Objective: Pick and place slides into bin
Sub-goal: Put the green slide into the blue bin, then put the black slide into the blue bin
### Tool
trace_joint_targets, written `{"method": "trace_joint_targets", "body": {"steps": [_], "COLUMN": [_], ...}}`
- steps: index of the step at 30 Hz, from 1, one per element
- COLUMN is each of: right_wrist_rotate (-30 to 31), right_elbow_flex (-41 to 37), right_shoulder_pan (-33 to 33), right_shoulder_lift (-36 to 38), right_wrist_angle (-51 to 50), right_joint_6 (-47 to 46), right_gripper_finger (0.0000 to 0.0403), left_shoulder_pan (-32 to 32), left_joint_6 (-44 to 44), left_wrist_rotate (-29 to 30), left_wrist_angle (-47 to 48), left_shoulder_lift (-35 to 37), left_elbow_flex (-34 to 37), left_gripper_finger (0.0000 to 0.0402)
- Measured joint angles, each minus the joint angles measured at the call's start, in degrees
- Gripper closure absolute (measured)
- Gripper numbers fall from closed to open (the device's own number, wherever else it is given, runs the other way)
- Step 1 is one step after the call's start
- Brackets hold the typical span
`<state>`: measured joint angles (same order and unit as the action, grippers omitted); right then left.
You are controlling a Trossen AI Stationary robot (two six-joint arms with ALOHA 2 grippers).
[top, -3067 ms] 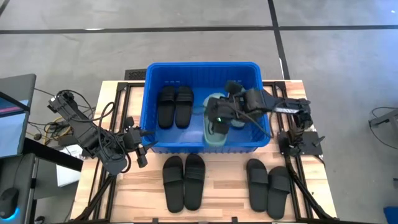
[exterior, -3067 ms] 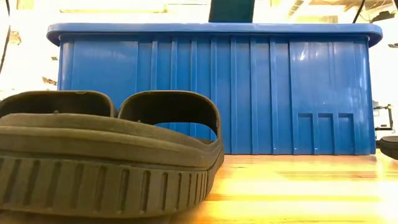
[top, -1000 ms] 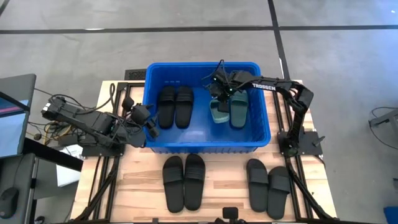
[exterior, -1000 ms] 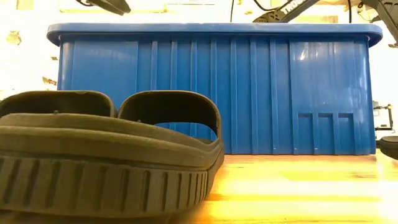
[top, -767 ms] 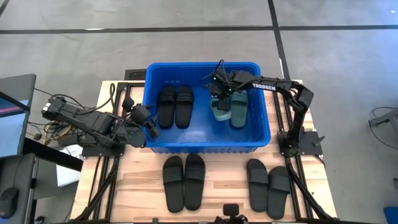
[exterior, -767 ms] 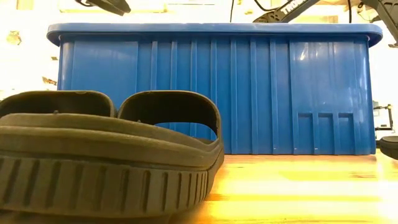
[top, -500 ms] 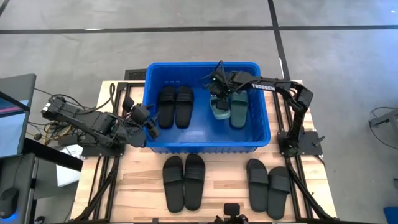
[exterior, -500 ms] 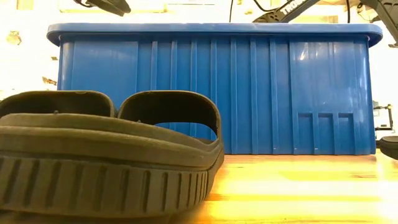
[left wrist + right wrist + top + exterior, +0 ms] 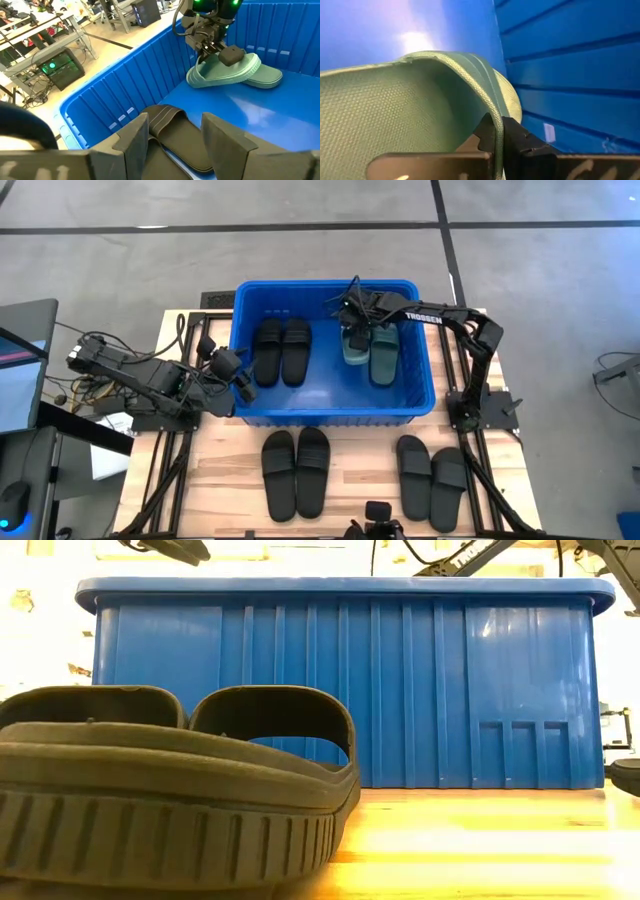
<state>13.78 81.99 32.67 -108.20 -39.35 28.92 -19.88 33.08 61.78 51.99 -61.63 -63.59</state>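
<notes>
We see the bin (image 9: pixel 328 292) at the far middle of the wooden table (image 9: pixel 350 480), and we place everything else by it. Inside it, toward its left wall, a pair of black slides (image 9: pixel 280 352) lies flat, side by side. Toward its right wall lie the two teal slides: one teal slide (image 9: pixel 385 352) is flat on the floor of the bin, and the other teal slide (image 9: pixel 225 70) leans on it, tilted, with its strap raised. Our right gripper (image 9: pixel 357 320) reaches down into the bin over this tilted slide, and its fingers (image 9: pixel 492 142) are pinched tight on the thin edge of the strap. Our left gripper (image 9: pixel 240 383) hangs over the bin, just inside the left wall near the front corner, its fingers (image 9: pixel 131 142) spread apart with nothing between them. In front of the bin, on the table, stand a second black pair (image 9: pixel 296 470) toward the left and a third black pair (image 9: pixel 431 475) toward the right, both close to the bin's front wall.
</notes>
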Motion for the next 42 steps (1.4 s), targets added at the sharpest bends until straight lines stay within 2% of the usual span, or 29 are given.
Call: {"method": "trace_joint_targets", "body": {"steps": [6, 11, 25, 35, 39, 42], "right_wrist_rotate": [-1.4, -5.61, -12.11, -12.22, -12.23, -12.39], "right_elbow_flex": [0.07, 0.05, 0.05, 0.07, 0.07, 0.07], "right_shoulder_pan": [0.8, 1.85, 1.83, 1.22, 0.71, -0.23], "right_shoulder_lift": [0.07, 0.09, 0.09, 0.11, 0.48, 2.59], "right_wrist_angle": [-1.84, -4.2, -6.16, -11.42, -14.42, -14.61], "right_joint_6": [0.03, -0.02, -0.5, -0.56, -1.34, -2.54], "right_gripper_finger": [0.0383, 0.0353, 0.025, 0.017, 0.0156, 0.0154], "left_shoulder_pan": [0.0, 0.0, 0.0, 0.0, 0.0, 0.0], "left_joint_6": [-0.02, -0.02, 0.46, 0.48, 0.44, -0.61], "left_wrist_rotate": [0.0, 0.0, -1.4, -1.46, -1.66, -5.7], "left_wrist_angle": [0.0, 0.01, 0.01, 0.0, 0.0, 0.0], "left_shoulder_lift": [0.0, 0.0, 0.0, 0.0, 0.0, 0.0], "left_elbow_flex": [0.0, 0.0, 0.0, 0.0, 0.0, 0.0], "left_gripper_finger": [0.023, 0.023, 0.023, 0.023, 0.023, 0.023]}}
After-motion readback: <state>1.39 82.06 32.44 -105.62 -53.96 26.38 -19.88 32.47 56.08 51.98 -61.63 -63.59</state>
